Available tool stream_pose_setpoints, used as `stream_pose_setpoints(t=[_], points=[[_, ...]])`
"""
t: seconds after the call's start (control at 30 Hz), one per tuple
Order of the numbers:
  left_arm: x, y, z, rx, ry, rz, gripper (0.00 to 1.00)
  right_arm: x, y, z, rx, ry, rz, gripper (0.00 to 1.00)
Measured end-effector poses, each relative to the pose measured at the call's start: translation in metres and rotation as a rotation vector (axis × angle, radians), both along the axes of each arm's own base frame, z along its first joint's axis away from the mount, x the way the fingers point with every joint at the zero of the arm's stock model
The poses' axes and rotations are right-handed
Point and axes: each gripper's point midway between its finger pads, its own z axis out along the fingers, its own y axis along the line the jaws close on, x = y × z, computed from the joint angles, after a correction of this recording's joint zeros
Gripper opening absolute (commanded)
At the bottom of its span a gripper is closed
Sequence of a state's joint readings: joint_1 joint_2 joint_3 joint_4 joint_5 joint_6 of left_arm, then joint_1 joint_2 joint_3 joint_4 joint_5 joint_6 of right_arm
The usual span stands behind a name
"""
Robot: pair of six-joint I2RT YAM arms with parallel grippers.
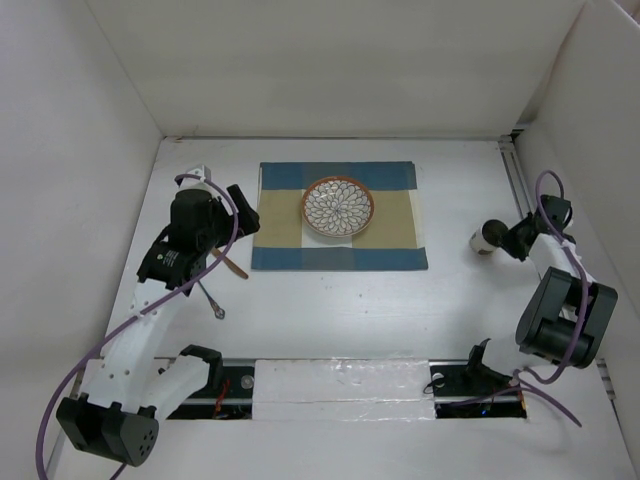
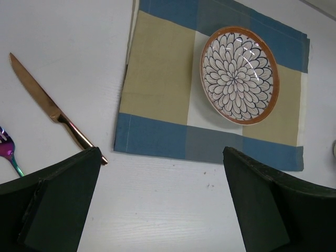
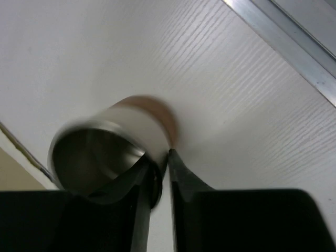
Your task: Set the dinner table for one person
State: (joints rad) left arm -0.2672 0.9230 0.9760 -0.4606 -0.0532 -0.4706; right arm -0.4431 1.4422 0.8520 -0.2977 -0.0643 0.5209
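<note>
right gripper (image 3: 167, 157) pinching the cup (image 3: 137, 124) rim
I see the left gripper (image 2: 161, 153) spread wide over the table (image 1: 330, 315); cup near its right edge.

dinner table (image 1: 330, 310) | matte white, flat, rectangular | level (faint wood grain)

Top: overhead, whole dinner table (image 1: 350, 310); left wrist shares placemat (image 2: 157, 79), plate (image 2: 239, 75); right wrist close on cup (image 3: 126, 128).

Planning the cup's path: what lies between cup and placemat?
Nothing: between the cup and the placemat, the dinner table is bare, per the top view.
</note>
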Motion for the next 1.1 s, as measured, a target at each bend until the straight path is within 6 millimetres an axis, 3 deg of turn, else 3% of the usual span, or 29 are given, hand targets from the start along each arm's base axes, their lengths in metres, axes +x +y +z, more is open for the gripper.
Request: stream_pose_setpoints(t=[0.07, 0.23, 0.4, 0.57, 0.6, 0.7, 0.77, 0.83, 0.97, 1.1], points=[[0.0, 0.0, -0.001, 0.001, 0.003, 0.0, 1.0, 0.0, -0.001, 0.0, -0.01, 0.003, -0.005, 0.0], [0.002, 0.0, -0.005, 0.005, 0.016, 0.0, 1.0, 0.003, 0.009, 0.007, -0.038, 0.02, 0.013, 0.0], [0.003, -0.001, -0.006, 0.007, 0.022, -0.001, 1.0, 0.034, 0.036, 0.04, -0.073, -0.043, 0.091, 0.0], [0.003, -0.001, -0.008, 0.009, 0.028, -0.001, 1.0, 0.098, 0.087, 0.085, -0.101, -0.114, 0.242, 0.0], [0.003, -0.001, -0.008, 0.01, 0.029, 0.0, 1.0, 0.125, 0.103, 0.096, -0.111, -0.139, 0.287, 0.0], [0.004, 0.0, -0.009, 0.012, 0.029, 0.003, 1.0, 0.182, 0.14, 0.108, -0.139, -0.137, 0.393, 0.0], [0.004, 0.0, -0.009, 0.013, 0.029, 0.005, 1.0, 0.217, 0.164, 0.107, -0.151, -0.147, 0.45, 0.0], [0.004, 0.001, -0.009, 0.015, 0.028, 0.008, 1.0, 0.236, 0.183, 0.094, -0.155, -0.126, 0.494, 0.0], [0.005, 0.002, -0.011, 0.021, 0.033, 0.014, 1.0, 0.242, 0.212, 0.059, -0.149, -0.027, 0.564, 0.0], [0.007, 0.003, -0.014, 0.029, 0.043, 0.022, 1.0, 0.245, 0.22, 0.047, -0.148, 0.02, 0.587, 0.0]])
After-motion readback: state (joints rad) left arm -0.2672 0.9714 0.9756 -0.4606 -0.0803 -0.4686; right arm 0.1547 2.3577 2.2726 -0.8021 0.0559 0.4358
